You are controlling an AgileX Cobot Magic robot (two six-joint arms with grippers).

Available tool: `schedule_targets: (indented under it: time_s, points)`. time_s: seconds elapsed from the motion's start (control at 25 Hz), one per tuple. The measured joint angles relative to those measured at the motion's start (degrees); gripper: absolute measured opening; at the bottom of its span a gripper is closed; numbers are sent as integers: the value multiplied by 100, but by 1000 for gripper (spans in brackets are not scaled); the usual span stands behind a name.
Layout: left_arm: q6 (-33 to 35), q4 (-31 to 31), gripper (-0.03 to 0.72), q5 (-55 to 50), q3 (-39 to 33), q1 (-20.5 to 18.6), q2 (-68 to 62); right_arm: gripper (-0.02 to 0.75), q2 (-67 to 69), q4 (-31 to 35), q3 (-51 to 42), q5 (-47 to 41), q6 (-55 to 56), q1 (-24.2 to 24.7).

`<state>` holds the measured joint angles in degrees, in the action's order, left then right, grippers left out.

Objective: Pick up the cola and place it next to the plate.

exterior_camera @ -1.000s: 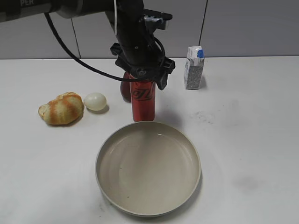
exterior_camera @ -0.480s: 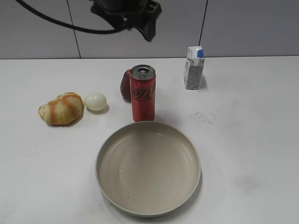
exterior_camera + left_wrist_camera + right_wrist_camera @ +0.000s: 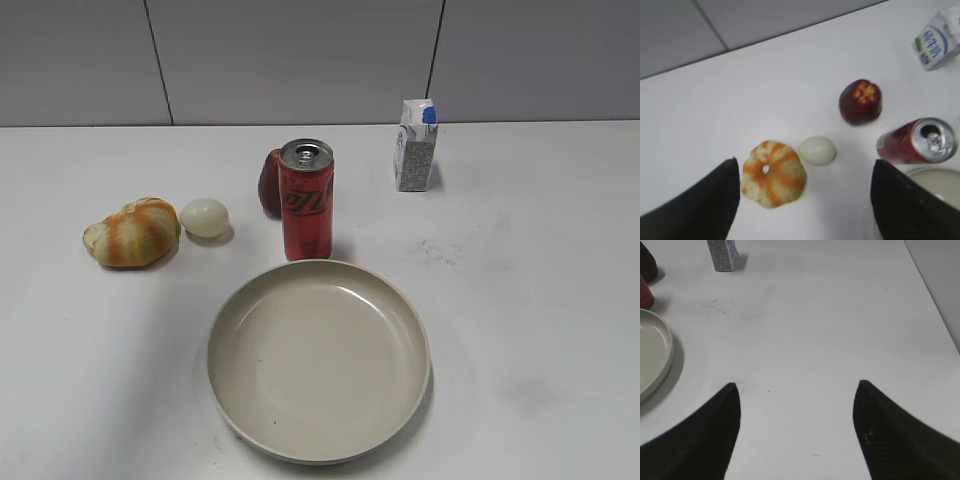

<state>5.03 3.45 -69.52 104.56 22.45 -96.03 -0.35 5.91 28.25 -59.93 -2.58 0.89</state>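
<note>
The cola [image 3: 306, 200], a tall slim red can with a silver top, stands upright just behind the plate [image 3: 318, 448], a large beige-grey dish. The can also shows in the left wrist view [image 3: 915, 142], with the plate's rim [image 3: 940, 172] beside it. My left gripper [image 3: 805, 162] is open and empty, high above the table, over the bread and egg. My right gripper [image 3: 796, 385] is open and empty over bare table to the right of the plate [image 3: 660, 360]. Neither gripper shows in the exterior view.
A dark red fruit [image 3: 268, 184] sits right behind the can. A white egg [image 3: 204, 217] and a striped bread roll [image 3: 130, 232] lie to the left. A small milk carton [image 3: 415, 146] stands at the back right.
My left gripper let go of the can and rose up and away, leaving the exterior view. The can stays standing by the plate.
</note>
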Motion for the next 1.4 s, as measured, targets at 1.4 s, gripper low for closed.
schedule_targets:
  time_s: [1.4]
  points:
    - [-304,-410,587,1060,-7577,-1482,8039,535,0,0,0,0,4,0]
